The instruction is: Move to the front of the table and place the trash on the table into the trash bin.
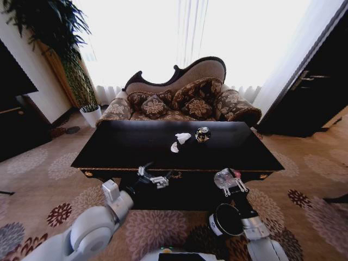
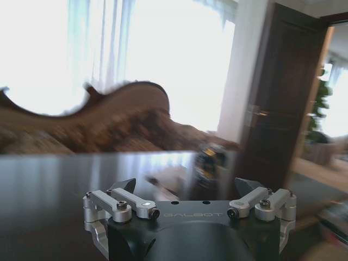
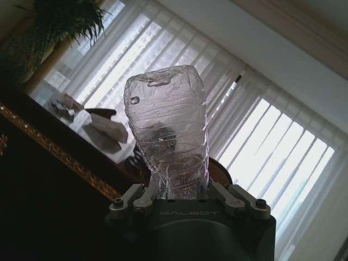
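Head view first: the robot stands at the front of the black surface (image 1: pixel 125 147), behind which sits a patterned sofa (image 1: pixel 179 100). On the top lie two crumpled white paper scraps (image 1: pixel 180 140) and, just beside them, a small dark shiny round item (image 1: pixel 203 134), all well toward the far middle. The left claw (image 1: pixel 154 178) hangs at the front edge, its fingers apart and empty. The right claw (image 1: pixel 231 181) is also at the front edge, clamped on a crushed clear plastic bottle (image 1: pixel 225 177). The trash bin (image 1: pixel 225 220) stands on the carpet just below and near that arm, its dark mouth open upward. Left wrist view: the left claw (image 2: pixel 185 191) looks level across the glossy top, jaws spread with nothing between them, the shiny round item (image 2: pixel 206 163) blurred ahead. Right wrist view: the right claw (image 3: pixel 176 190) grips the neck of the bottle (image 3: pixel 167 130), which stands upright from it; the paper scraps (image 3: pixel 106 130) show beyond on the gold-edged top. By my judgement the approach is done and one piece is in hand but not yet dropped; the scraps and the round item are left to collect.
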